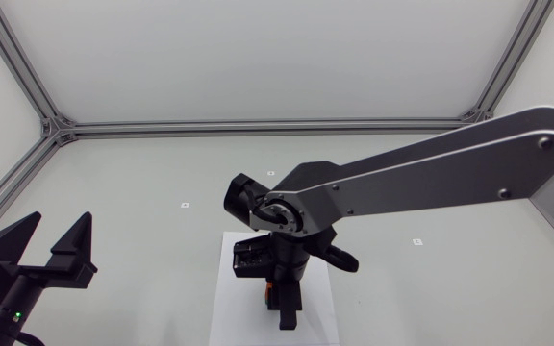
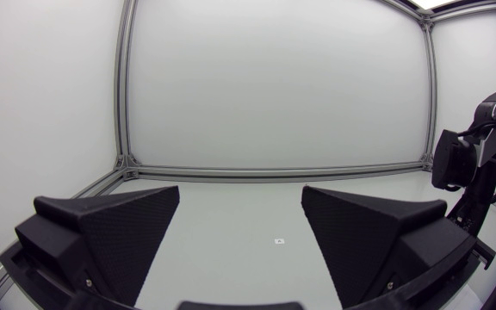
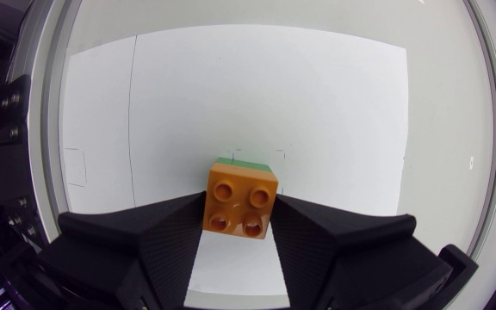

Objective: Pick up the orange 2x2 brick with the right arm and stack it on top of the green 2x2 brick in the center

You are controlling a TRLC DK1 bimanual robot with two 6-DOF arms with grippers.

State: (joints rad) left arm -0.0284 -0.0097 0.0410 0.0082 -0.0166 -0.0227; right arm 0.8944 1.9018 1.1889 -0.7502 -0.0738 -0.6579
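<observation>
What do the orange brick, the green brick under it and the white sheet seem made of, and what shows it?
The orange 2x2 brick: likely hard moulded plastic; smooth, slightly glossy faces, crisp edges, four round studs. The green brick beneath it: probably the same, but only a sliver shows. The white flat sheet: matte paper or thin card, no shine; cannot tell which.

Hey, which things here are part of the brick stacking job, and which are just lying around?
Part of the job:
- orange brick, held between the fingers
- green brick, directly under the orange one
- right gripper, shut on the orange brick

Just lying about:
- white sheet under the bricks
- left gripper, open, off to the side
- small square marks
</observation>
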